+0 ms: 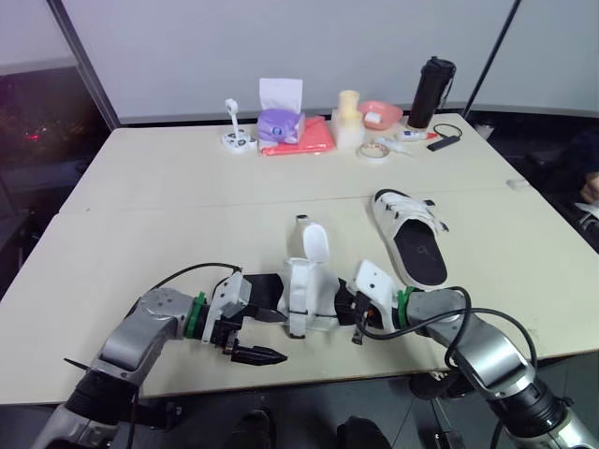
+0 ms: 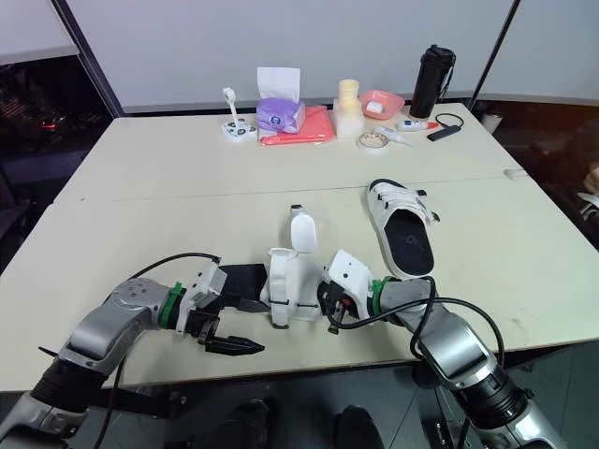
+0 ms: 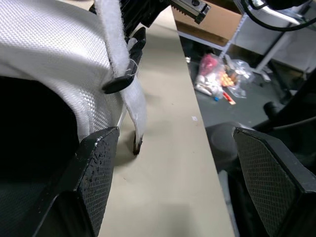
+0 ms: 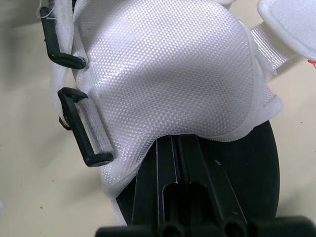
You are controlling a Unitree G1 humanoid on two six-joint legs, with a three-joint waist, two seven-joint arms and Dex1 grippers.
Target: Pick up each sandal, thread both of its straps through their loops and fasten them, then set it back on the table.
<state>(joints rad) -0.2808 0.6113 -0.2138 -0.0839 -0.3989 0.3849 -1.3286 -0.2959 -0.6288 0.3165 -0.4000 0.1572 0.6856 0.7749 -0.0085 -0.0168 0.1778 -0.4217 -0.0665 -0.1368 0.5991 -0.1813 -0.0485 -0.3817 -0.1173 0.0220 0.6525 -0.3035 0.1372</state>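
Observation:
One white sandal with a black sole point(image 1: 304, 285) lies across the table near the front edge, between my two grippers. Its straps hang loose: one flap point(image 1: 314, 245) stands up and another point(image 1: 375, 279) hangs through a loop by my left gripper. One of the two black loops point(image 4: 81, 133) on its side has a strap threaded through it. My left gripper point(image 1: 270, 335) is open beside the sole's end, one finger point(image 3: 94, 168) against the sandal and the other off toward the table edge. My right gripper point(image 4: 175, 143) is shut, lying on the black insole with its tips at the white upper's hem. A second sandal point(image 1: 412, 238) lies farther right.
The table's front edge point(image 1: 309, 374) runs just under both grippers. Along the back stand a purple tissue box point(image 1: 279, 122), a pink cloth point(image 1: 314, 138), a cream cylinder point(image 1: 348, 117), a pink bowl point(image 1: 381, 114), a tape roll point(image 1: 374, 151) and a black tumbler point(image 1: 432, 92).

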